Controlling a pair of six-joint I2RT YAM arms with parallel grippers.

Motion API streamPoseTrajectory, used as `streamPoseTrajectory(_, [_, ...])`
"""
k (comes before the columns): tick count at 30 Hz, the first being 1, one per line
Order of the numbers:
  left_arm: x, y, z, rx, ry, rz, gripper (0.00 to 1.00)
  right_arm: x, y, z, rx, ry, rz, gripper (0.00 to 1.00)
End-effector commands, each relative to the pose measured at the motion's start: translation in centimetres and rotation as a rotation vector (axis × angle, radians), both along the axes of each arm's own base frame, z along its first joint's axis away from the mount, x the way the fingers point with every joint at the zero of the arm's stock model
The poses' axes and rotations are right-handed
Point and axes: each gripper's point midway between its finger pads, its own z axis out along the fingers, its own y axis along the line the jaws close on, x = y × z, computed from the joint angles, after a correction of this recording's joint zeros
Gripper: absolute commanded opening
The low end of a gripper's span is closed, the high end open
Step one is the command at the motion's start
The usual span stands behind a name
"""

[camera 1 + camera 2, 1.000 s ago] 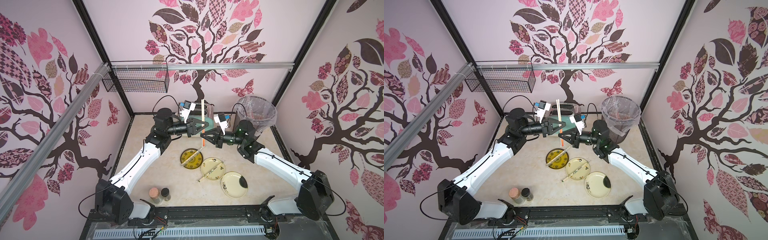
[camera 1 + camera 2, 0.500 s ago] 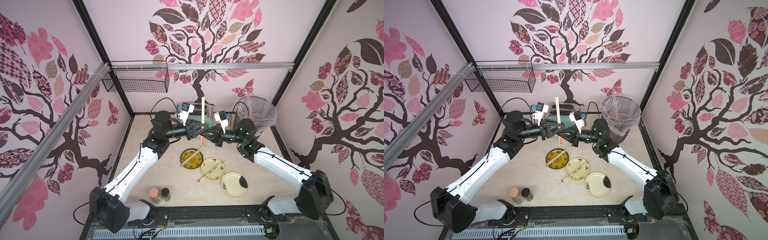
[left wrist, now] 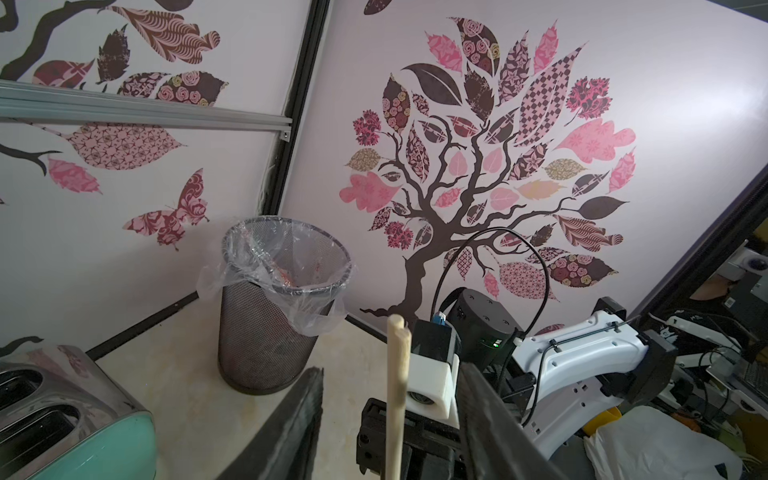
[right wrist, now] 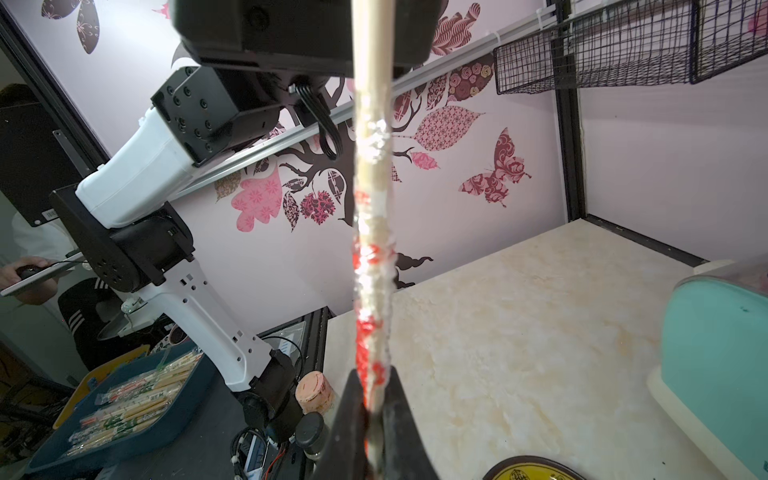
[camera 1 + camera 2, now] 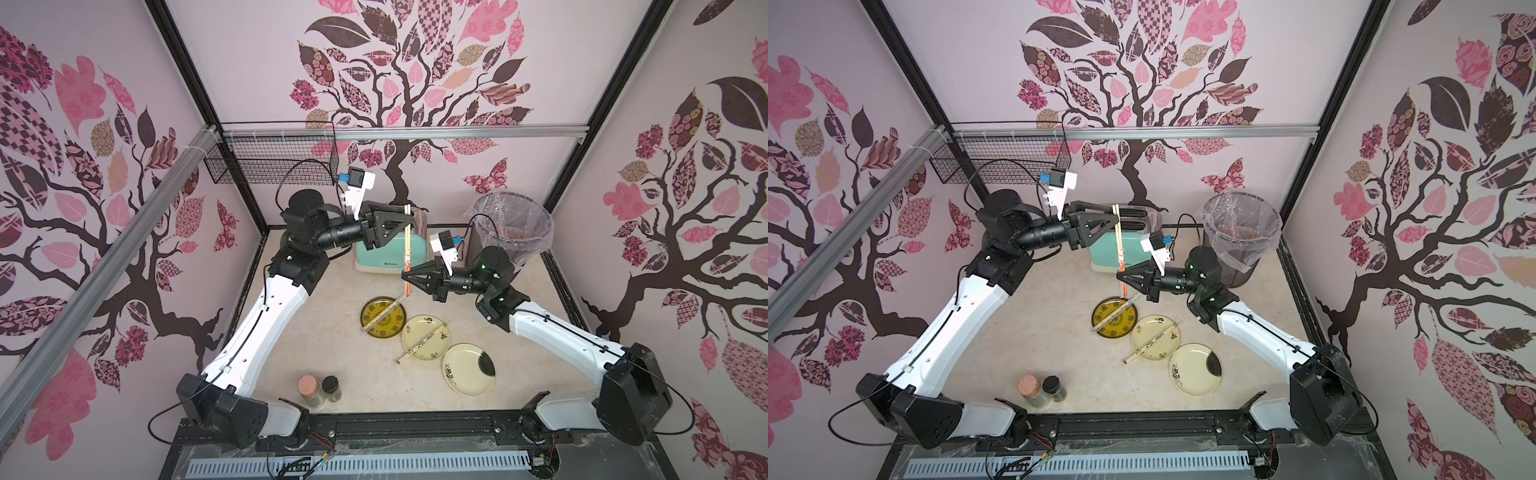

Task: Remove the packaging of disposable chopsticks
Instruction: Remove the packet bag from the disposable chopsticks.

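Left gripper [image 5: 408,220] gapes – right gripper [image 5: 405,279] clamped, both raised.

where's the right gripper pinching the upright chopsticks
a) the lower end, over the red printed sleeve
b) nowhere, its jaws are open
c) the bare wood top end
a: the right gripper is shut on the lower end of the chopsticks, over the red-printed sleeve, while the left gripper stands open around the bare top end.
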Motion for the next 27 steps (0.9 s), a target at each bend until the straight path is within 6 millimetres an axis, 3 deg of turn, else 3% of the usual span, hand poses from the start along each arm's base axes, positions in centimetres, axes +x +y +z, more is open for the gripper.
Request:
streamPoseTrajectory(1, [-0.3,-0.7,-0.5,0.010,0.024,-0.057,0.47,-0.9,-0.3,2.6,0.041,-0.077,0.006,0.00])
streamPoseTrajectory(8, [-0.7,-1.3,-3.4,0.035,0.071,-0.062,0.19,0.0,-0.2,4.4,0.079,-0.084,-0.027,0.00])
streamPoseTrajectory(20, [-3.0,-2.5,-9.8,0.095,0.172,-0.101,0.13,0.7,-0.4,8.2,0.129,-0.150,-0.062,0.00])
streamPoseTrajectory(23, [-3.5,-2.3,-10.2,0.096,0.173,-0.102,0.14,0.8,-0.3,8.0,0.123,-0.144,-0.062,0.00])
streamPoseTrajectory(27, [-3.6,-1.7,-8.9,0.085,0.141,-0.062,0.25,0.7,0.0,6.7,0.100,-0.122,-0.038,0.00])
